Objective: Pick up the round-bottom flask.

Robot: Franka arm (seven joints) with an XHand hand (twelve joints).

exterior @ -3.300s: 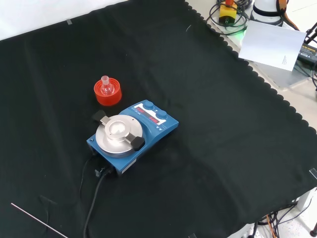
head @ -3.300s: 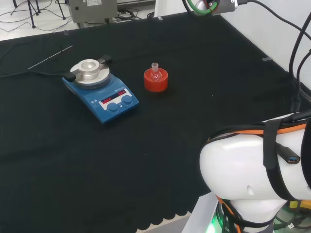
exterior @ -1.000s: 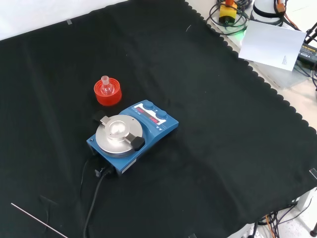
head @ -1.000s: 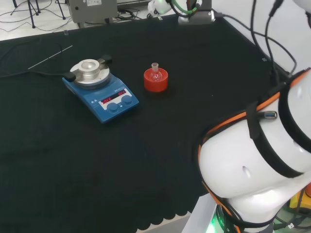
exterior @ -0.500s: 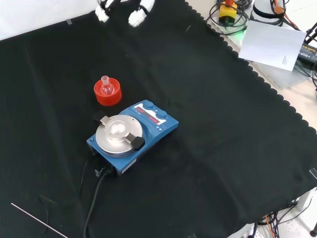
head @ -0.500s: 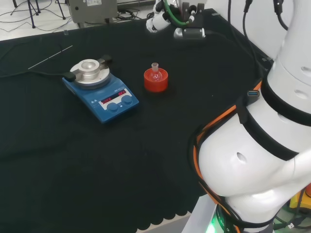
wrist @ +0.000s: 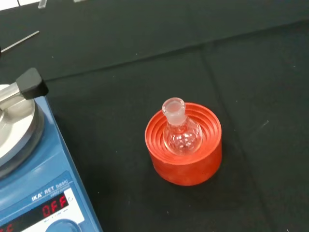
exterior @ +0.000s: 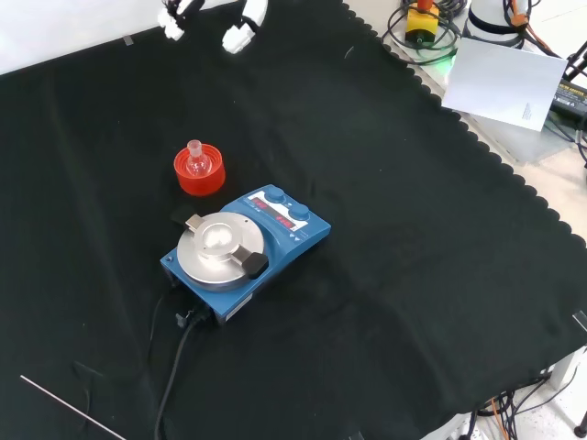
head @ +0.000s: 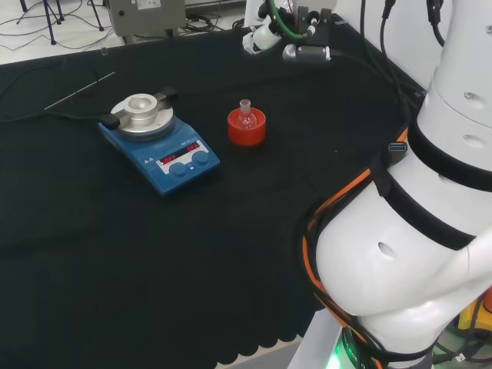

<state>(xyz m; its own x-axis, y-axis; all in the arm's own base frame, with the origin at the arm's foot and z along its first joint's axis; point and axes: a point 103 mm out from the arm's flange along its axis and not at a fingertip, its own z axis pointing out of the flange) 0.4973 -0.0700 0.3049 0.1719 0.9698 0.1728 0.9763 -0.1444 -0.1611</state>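
Observation:
A small clear round-bottom flask (head: 246, 115) (exterior: 195, 159) stands upright, neck up, in a red ribbed ring stand (head: 246, 131) (exterior: 201, 180) on the black cloth. The wrist view looks down on the flask (wrist: 180, 133) in its stand (wrist: 187, 166); nothing touches either. The hand (head: 266, 36) hangs in the air above the cloth's far edge in the head view, well beyond the flask. In the front view its white fingertips (exterior: 244, 22) come in at the top, spread apart and holding nothing, well above the flask.
A blue hotplate stirrer (head: 171, 154) (exterior: 278, 229) (wrist: 34, 198) with a round metal top stands close beside the stand, its cable trailing off. A thin metal rod (head: 79, 90) (exterior: 71, 412) lies far off on the cloth. The arm's white links (head: 407, 254) bulk at the head view's right.
The arm has swung over the bench and brought the hand in near the cloth's edge. In the last half second the fingertips shifted slightly left in the front view. The flask has not moved.

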